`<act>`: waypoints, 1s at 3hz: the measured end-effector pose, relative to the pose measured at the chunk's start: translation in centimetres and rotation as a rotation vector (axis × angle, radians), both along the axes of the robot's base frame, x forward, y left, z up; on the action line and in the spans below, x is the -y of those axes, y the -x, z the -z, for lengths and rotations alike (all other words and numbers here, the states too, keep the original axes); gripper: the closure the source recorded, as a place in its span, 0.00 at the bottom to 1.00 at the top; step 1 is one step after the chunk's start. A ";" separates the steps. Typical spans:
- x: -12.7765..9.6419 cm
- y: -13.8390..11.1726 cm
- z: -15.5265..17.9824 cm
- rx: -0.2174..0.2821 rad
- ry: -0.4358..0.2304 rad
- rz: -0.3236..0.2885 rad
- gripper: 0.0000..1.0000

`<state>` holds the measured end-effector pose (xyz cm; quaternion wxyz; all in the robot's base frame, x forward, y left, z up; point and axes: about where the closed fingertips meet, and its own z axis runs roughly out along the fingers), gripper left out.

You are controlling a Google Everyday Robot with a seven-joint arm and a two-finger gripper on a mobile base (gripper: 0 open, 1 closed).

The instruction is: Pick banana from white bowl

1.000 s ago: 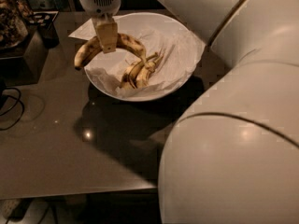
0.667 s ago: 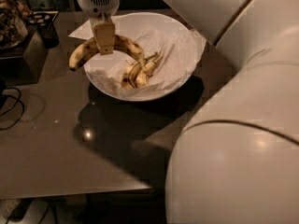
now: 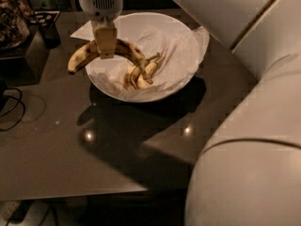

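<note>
The gripper [image 3: 105,45] hangs over the left rim of the white bowl [image 3: 164,91] and is shut on the banana [image 3: 82,58]. The banana is long, arched, yellow with dark brown streaks. It is held at its middle, raised above the bowl, its left end out past the rim and its right end over the bowl. The bowl is lined with crinkled white paper [image 3: 181,51]. Shorter, paler bananas [image 3: 141,74] lie inside it.
The bowl stands on a dark table [image 3: 56,145]. A dark box [image 3: 44,29] and a cluttered container stand at the far left. Cables [image 3: 14,107] lie at the left edge. The robot's white arm [image 3: 254,140] fills the right side.
The gripper has kept the banana held up above the bowl. The view has not moved, and the bowl still sits in the same place in the frame.
</note>
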<state>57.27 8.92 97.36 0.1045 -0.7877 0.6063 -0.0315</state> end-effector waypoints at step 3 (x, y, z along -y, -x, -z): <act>0.9 5.9 -0.6 -0.120 -0.051 0.071 1.00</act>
